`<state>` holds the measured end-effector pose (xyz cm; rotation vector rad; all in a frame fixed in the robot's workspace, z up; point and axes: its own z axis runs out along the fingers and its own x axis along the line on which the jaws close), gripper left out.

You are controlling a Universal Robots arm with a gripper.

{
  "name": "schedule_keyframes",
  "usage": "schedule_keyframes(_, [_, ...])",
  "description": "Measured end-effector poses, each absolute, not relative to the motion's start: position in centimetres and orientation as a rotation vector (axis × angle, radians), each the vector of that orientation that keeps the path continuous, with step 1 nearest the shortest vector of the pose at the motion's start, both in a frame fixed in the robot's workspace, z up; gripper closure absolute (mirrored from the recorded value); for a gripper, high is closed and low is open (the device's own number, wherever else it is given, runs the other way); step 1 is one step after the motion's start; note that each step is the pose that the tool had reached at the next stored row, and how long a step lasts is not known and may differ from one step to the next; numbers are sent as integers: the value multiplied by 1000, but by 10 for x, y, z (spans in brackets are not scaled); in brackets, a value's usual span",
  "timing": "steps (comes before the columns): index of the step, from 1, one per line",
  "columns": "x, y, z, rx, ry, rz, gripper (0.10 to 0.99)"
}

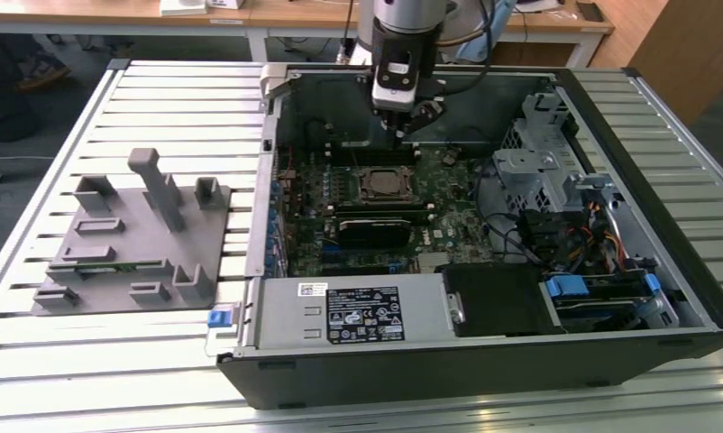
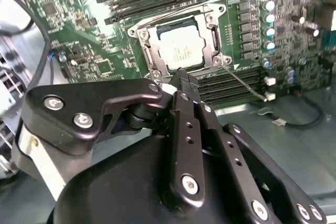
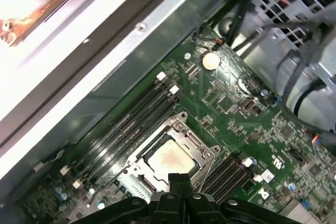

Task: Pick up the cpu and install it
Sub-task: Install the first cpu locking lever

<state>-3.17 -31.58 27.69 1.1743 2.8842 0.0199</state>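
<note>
**Ana:** What does it all sit on?

**Ben:** A pale metal table made of long slats (image 1: 650,117). A big black open computer case (image 1: 482,379) lies flat on it, toward the exterior view's right. A grey plastic tray with upright posts (image 1: 133,262) lies beside the case, near the table's other edge.

**Ana:** Where is the cpu?

**Ben:** The small flat silvery square cpu (image 2: 181,51) lies inside the black square socket frame with its metal bracket (image 2: 147,51). That frame sits on the green circuit board (image 2: 79,51) on the floor of the case, nearer the case's far wall.

**Ana:** And the gripper?

**Ben:** The black metal gripper (image 2: 185,74) hangs above the board, just beside the socket, on the far-wall side. Its 2 fingers (image 2: 184,108) are pressed together with nothing between them. It is apart from the cpu.
</note>
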Motion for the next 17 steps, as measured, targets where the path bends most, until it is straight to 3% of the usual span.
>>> schedule_keyframes(17, [-32,-316,277,804,3010,25,980])
